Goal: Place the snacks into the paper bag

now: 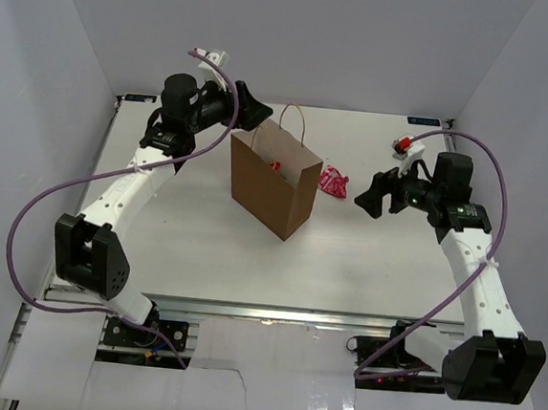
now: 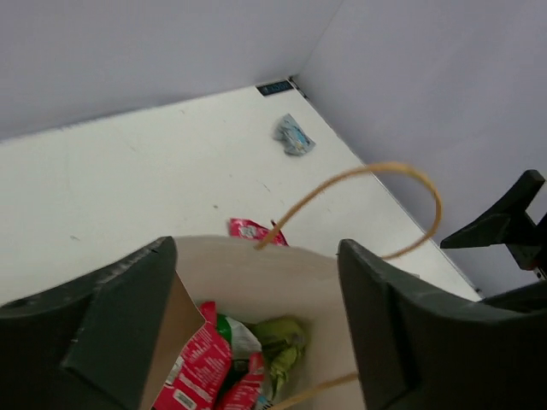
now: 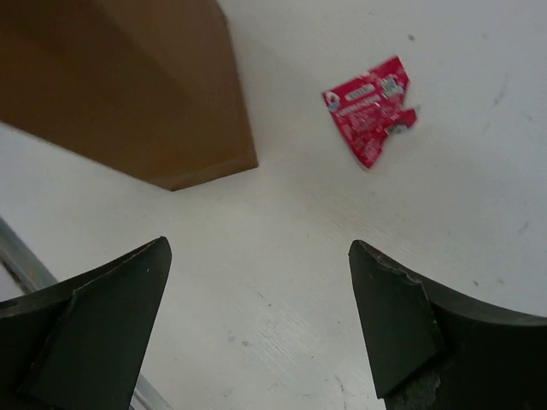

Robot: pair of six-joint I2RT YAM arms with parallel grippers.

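Two grippers are shown with fingers spread wide, nothing caught between them. The left gripper (image 2: 256,249) is held over the mouth of the paper bag (image 1: 274,181), which stands upright in the middle of the table (image 1: 194,246). Inside, red packets (image 2: 201,363) and a yellow-green packet (image 2: 282,342) are glimpsed, cut off by the frame edge, so their count cannot be told. Another red packet (image 3: 369,111) is seen lying just beside the bag, near the right gripper (image 3: 258,248); from the left wrist it is half hidden behind the rim. A pale blue packet (image 2: 293,135) is spotted by the far corner, its print too small to be read.
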